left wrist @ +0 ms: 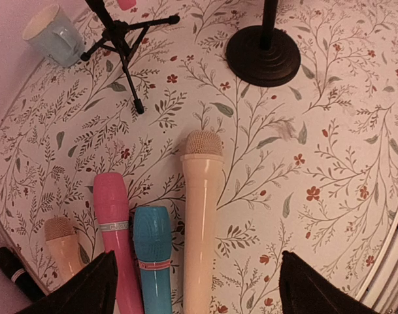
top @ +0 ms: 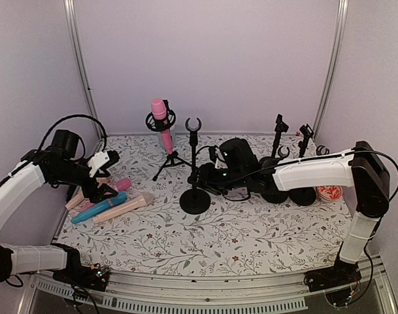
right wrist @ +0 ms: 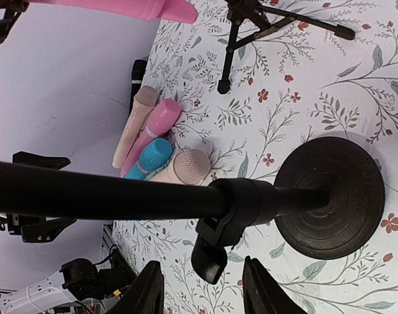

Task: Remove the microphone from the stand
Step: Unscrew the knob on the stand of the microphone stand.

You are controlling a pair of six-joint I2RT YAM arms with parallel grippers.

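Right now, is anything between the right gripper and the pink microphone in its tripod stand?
Yes. The pole of the black round-base stand crosses just ahead of the right gripper; the pink microphone sits beyond it in the tripod stand.

Left gripper: you had your left gripper [left wrist: 199, 291] low in the frame, its two dark fingers [left wrist: 81, 288] spread wide.
Microphones: you saw a short beige microphone [left wrist: 61, 245], a pink plastic microphone [left wrist: 114, 229], a blue plastic microphone [left wrist: 151, 258] and a long cream microphone [left wrist: 200, 216] lying side by side on the floral tablecloth [left wrist: 329, 150], heads up-frame.
Left edge: you had a black microphone [left wrist: 12, 268] there.
Stands: black tripod legs [left wrist: 123, 39] stood upper left, a round black stand base [left wrist: 263, 57] upper right.
Mug: a pale blue mug [left wrist: 51, 36] sat near the tripod.
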